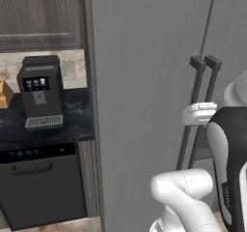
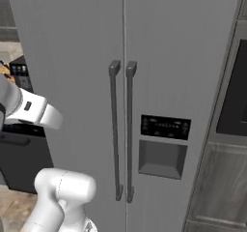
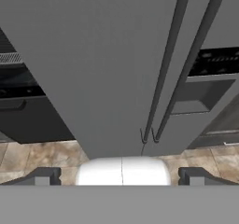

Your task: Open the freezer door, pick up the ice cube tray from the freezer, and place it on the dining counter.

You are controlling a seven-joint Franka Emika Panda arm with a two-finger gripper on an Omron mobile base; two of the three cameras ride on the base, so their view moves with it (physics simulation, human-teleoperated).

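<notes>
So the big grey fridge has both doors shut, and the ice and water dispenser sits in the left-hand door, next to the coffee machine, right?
Not quite. Both doors are shut, but the dispenser niche sits in the right-hand door, the freezer door, away from the coffee machine. The right base view shows it, below the dark control panel.

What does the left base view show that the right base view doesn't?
Left base view: the whole coffee machine on the dark worktop, with the dishwasher front below.
Right base view: the freezer door face-on, with its control panel and dispenser niche.
Both: the closed fridge, its two bar handles side by side, and the white arm.
</notes>
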